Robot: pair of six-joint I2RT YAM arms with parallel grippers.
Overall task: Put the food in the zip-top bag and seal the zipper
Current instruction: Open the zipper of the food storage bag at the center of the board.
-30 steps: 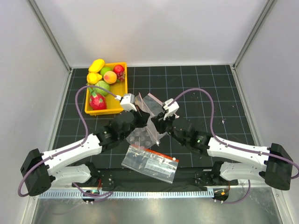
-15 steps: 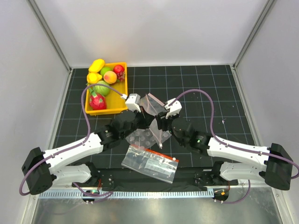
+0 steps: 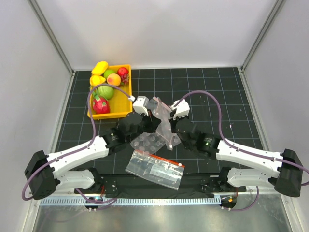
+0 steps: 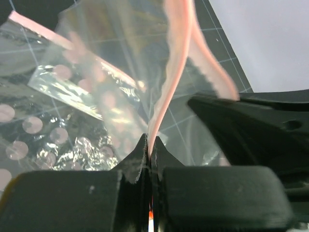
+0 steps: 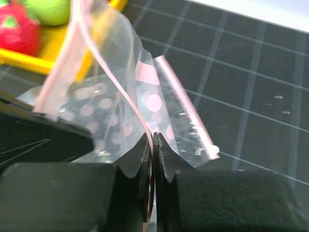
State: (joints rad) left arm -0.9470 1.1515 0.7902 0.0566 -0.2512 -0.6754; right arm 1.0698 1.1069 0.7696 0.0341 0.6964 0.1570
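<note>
The zip-top bag (image 3: 161, 115) hangs lifted between my two grippers at the middle of the mat. My left gripper (image 3: 150, 119) is shut on one pink lip of the zipper (image 4: 175, 58); its jaws (image 4: 150, 151) pinch the strip. My right gripper (image 3: 170, 121) is shut on the other thin pink lip (image 5: 126, 99); its jaws meet at the strip (image 5: 152, 141). The bag's mouth is parted between them and holds nothing. The food lies in the yellow tray (image 3: 126, 112): a green apple (image 3: 110, 73), a bigger green fruit (image 3: 105, 91), yellow pieces (image 3: 100, 66), an orange peach (image 3: 114, 79).
A red dragon fruit (image 3: 100, 105) and a small red fruit (image 3: 123, 72) are also in the tray. Another clear bag with pink dots lies under the bag. A printed bag with a red band (image 3: 155, 169) lies near the front edge. White walls enclose the mat.
Both grippers have shifted a little to the right and farther from the bases, keeping their hold on the bag. The bag's mouth has spread wider.
</note>
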